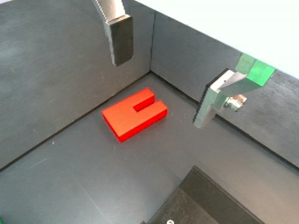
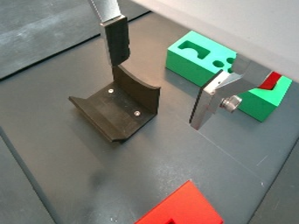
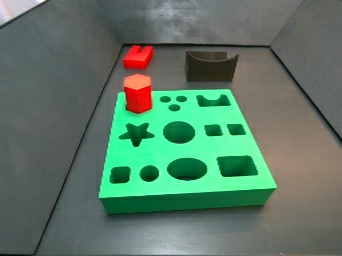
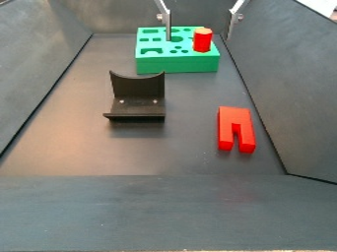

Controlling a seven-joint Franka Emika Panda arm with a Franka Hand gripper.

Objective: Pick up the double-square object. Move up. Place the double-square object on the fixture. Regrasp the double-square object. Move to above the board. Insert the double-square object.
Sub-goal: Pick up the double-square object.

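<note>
A small red double-square object (image 4: 235, 129) lies flat on the dark floor, its notch facing the near end in a side view, untouched and well apart from everything else; in a wrist view the same block (image 1: 135, 114) sits below and between the two silver fingers, its notch turned toward the back wall; the gripper (image 1: 170, 74) hangs high and to one side of it with its jaws spread wide and nothing held between them, so the pick-up looks not yet begun; beside the block stands the dark fixture (image 4: 134, 96) with its curved top, and beyond that the green board (image 3: 187, 150), which carries a red hexagonal prism (image 3: 136, 92) upright near one corner. Likely risks from here: the fingers may come down off-centre and close on a single lobe, so the block twists or slips out; a descent that is too deep could press a pad into the floor; closing across the notch could leave a weak hold; a skewed grasp would make seating it on the fixture harder.
</note>
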